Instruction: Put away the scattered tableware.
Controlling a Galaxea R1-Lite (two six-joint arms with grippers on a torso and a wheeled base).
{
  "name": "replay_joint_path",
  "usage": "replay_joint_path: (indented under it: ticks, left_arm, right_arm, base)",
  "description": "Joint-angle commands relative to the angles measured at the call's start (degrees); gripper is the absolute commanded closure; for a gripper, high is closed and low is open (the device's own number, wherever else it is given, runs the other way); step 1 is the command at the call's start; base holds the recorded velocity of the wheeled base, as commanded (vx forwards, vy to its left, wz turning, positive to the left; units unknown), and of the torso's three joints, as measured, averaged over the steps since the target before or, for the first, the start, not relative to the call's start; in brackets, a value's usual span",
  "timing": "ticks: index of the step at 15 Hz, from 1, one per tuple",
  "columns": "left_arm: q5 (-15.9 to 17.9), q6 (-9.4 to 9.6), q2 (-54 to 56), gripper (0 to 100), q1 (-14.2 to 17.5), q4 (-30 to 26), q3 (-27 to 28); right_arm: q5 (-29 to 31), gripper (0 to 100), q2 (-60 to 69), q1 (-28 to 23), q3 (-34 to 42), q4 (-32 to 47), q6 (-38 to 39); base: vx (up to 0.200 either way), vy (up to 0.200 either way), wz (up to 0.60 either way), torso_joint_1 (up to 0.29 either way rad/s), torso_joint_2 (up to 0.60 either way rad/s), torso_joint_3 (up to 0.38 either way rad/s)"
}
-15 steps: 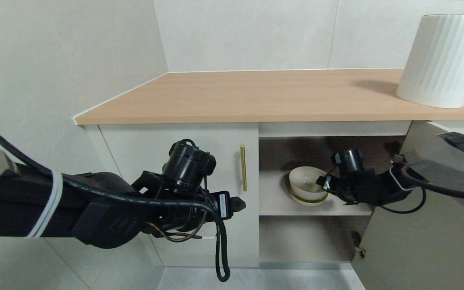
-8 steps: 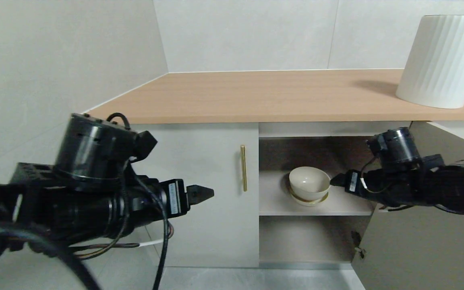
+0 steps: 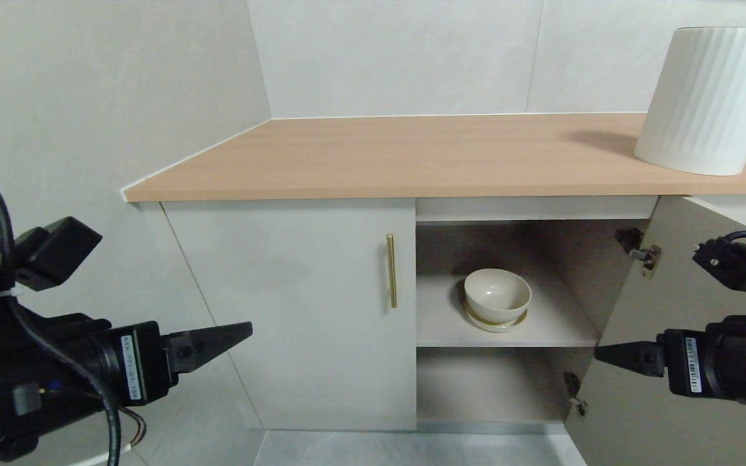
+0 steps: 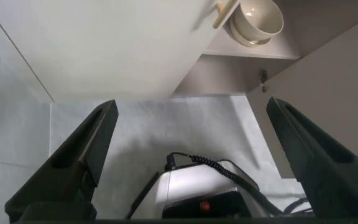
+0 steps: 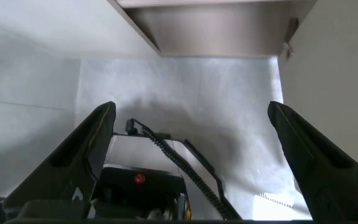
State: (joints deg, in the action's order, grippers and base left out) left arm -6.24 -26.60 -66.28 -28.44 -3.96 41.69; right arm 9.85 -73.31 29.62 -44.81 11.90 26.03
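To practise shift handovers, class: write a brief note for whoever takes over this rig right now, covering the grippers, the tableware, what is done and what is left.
Left gripper: fingers open, empty, in front of the shut left door.
Right gripper: fingers open, empty, beside the open right door.
The bowl sits on a small plate on the cabinet's upper shelf.
Done: those two pieces are stored.
Left: probably shutting the right door; check the far right end of the counter for more pieces.
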Motion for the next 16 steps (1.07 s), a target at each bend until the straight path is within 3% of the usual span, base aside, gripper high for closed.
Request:
replay_joint_path:
  ticks: [1, 3, 16]
  left_arm:
    - [0.0, -0.03, 1.07, 0, 0.14, 0.01, -0.3]
    - [0.0, -0.03, 0.89, 0, 0.14, 0.01, -0.3]
    - [0.0, -0.03, 0.36, 0, 0.05, 0.01, -0.73]
  right_arm:
    - [0.17, 0, 2.56, 0.96, 0.43, 0.06, -0.01]
    - [0.26, 0, 2.47, 1.49, 0.52, 0.06, -0.1]
    - [0.7, 0, 2.39, 1.84, 1.57, 0.14, -1.77]
  base:
    - [0.0, 0.0, 0.0, 0.0, 0.0, 0.0]
    - [0.0, 0.0, 0.0, 0.0, 0.0, 0.0]
    - [-0.2, 0.0, 0.0, 0.005, 0.0, 0.003]
